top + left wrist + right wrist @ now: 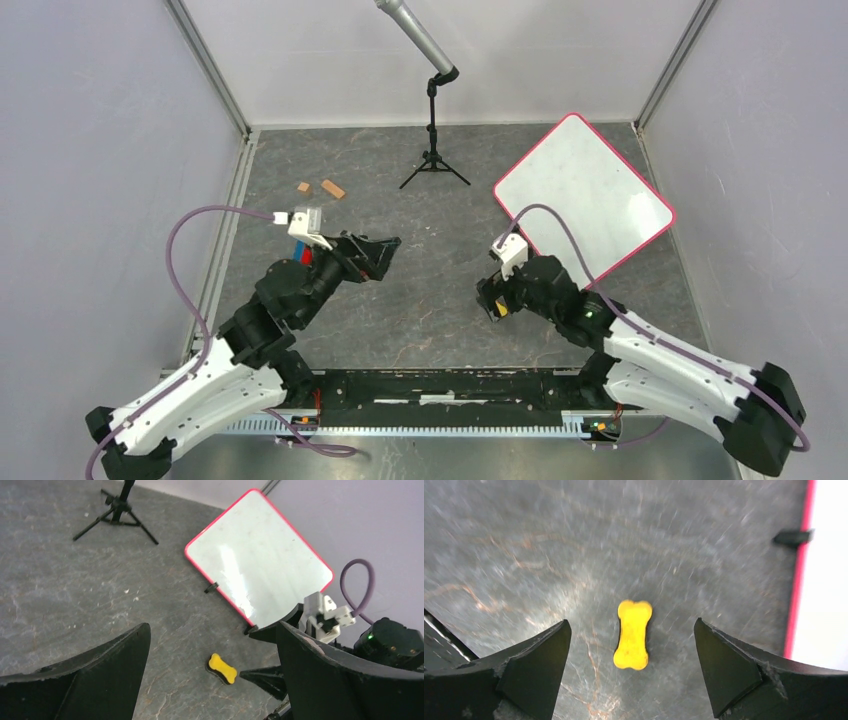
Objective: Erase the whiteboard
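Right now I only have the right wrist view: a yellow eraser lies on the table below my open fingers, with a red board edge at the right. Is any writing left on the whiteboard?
Observer: In the top view the whiteboard looks blank; I see no writing on it.
Operator: And where is the other arm?
Observer: The left gripper is open and empty, left of centre, facing the eraser from the other side.

The tabletop (420, 300) lay open at centre; a tripod (434, 165) stood far back. The whiteboard (585, 190) filled the far right; two orange blocks (333, 188) lay far left.
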Controlling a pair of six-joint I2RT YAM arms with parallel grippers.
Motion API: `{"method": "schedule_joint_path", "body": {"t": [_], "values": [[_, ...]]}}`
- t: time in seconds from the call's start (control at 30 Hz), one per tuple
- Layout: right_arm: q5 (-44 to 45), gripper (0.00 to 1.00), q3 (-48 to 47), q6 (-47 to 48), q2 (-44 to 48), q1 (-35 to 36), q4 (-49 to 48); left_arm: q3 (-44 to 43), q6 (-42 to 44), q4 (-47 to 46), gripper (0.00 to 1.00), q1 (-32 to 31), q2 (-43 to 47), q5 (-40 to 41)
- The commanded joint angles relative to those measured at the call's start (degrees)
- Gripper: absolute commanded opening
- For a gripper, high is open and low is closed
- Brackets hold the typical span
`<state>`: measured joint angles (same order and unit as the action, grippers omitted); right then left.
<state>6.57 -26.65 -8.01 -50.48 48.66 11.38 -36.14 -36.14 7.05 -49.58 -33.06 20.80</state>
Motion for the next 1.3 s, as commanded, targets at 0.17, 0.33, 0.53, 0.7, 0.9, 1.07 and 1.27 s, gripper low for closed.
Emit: {"method": "schedule_joint_path", "body": {"t": [0.17,0.33,0.53,0.7,0.9,1.07,1.27], "values": [[10.8,0.98,-13.9,5.4,14.6,0.2,3.5,-10.3,13.0,0.2,1.00,0.2,7.0,-3.5],[16.1,0.98,-19.7,9.9,19.7,0.3,2.8,-12.3,16.9,0.0,1.00,0.2,11.6,-2.5],[18.9,0.98,-23.9,12.6,23.7,0.2,1.7,-13.2,19.9,-0.8,1.00,0.2,15.3,-1.7],[20.3,0.98,-23.2,13.5,27.4,0.2,0.9,-13.7,19.7,-1.6,1.00,0.2,16.7,-1.9],[21.2,0.98,-19.4,12.6,31.6,0.3,-2.0,-13.5,20.0,-1.9,1.00,0.2,18.3,-2.3],[22.0,0.98,-18.9,11.8,31.9,0.2,-1.8,-13.2,20.8,-2.2,1.00,0.2,19.6,-2.2],[21.8,0.98,-17.2,11.1,32.2,0.3,-3.2,-12.7,21.3,-2.0,1.00,0.2,19.9,-2.1]]}}
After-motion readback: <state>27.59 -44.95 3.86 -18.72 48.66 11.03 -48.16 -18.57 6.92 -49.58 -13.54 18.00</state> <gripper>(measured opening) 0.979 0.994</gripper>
